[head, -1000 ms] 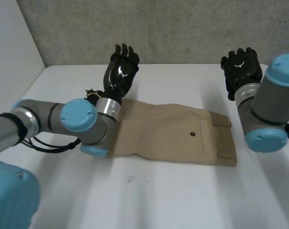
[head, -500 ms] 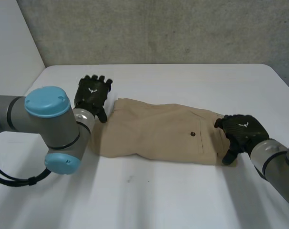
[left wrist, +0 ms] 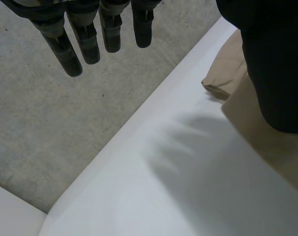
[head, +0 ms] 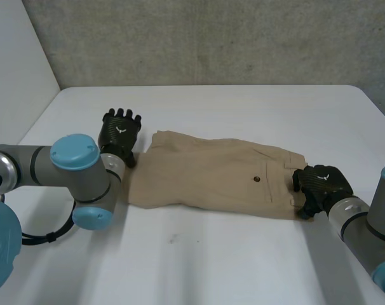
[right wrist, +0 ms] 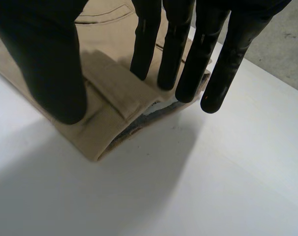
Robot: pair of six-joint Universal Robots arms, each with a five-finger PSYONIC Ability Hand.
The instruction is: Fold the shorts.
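The tan shorts (head: pixel 218 178) lie flat across the middle of the table (head: pixel 243 267), leg end to the left and waistband (right wrist: pixel 119 93) to the right. Each hand sits at one end, which looks like the set-up for bringing one end over the other.

The right hand (head: pixel 319 184) is on the near right corner. Its fingers (right wrist: pixel 178 44) are straight and slightly apart, with their tips on the waistband edge and the thumb above a belt loop. It is not pinching yet.

The left hand (head: pixel 119 130) is at the far left corner by the leg end, its fingers (left wrist: pixel 90 39) straight and spread over bare table, the thumb (left wrist: pixel 272 64) above the cloth, gripping nothing.

The table is plain white. A rough grey wall (head: pixel 211 38) runs behind its far edge
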